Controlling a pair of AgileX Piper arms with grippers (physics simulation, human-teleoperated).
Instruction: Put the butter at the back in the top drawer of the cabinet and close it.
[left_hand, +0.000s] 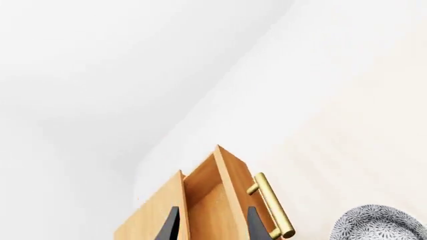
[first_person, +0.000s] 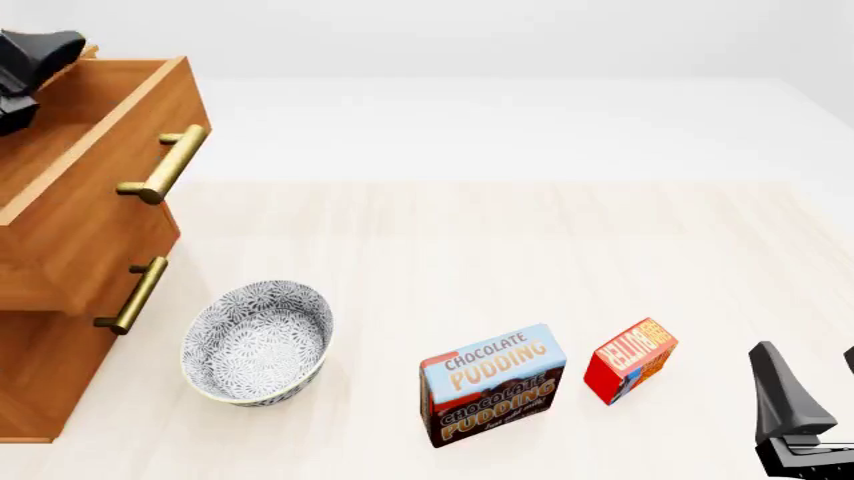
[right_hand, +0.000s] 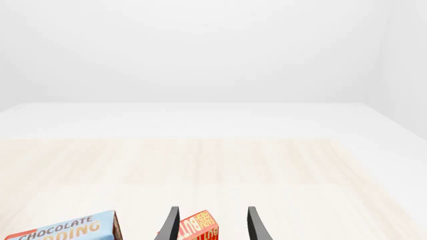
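Front view: top drawer (first_person: 80, 150) of the cabinet (first_person: 40, 330) is pulled out, ready to load. The butter (first_person: 630, 359) stands right of the pudding box (first_person: 491, 384). Right gripper (right_hand: 212, 225), jaws spread and empty, lines up on it; left gripper (left_hand: 212, 225), also spread, hangs over the drawer.

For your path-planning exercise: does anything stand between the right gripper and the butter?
Nothing visible does. The right gripper sits just right of the butter, with bare table between; the pudding box lies on the butter's far side.
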